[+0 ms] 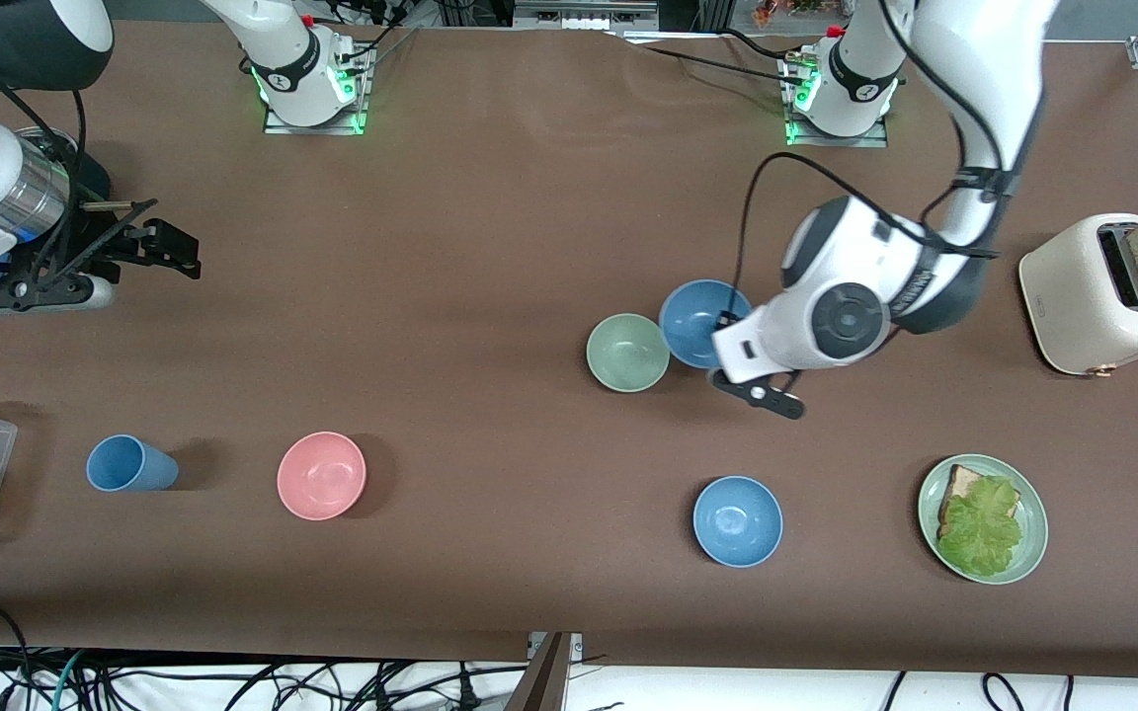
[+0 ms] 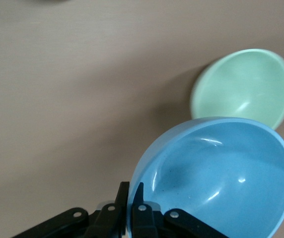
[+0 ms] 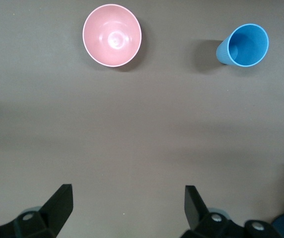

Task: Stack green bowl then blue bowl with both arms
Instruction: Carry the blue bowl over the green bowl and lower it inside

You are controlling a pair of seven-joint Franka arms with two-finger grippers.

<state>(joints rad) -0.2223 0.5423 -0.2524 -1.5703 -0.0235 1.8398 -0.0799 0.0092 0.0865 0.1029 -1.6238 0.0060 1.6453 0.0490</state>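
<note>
Spare blue bowl idles; left gripper clamps the blue bowl, green bowl at its nine o'clock; right gripper waits, fingers apart.

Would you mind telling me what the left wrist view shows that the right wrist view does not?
Only the left wrist view shows the left tool shut on the rim of a tilted blue bowl, with the green bowl beside it. Only the right wrist view shows the pink bowl, the blue cup and the right tool, open over bare table. Both share the brown table.
</note>
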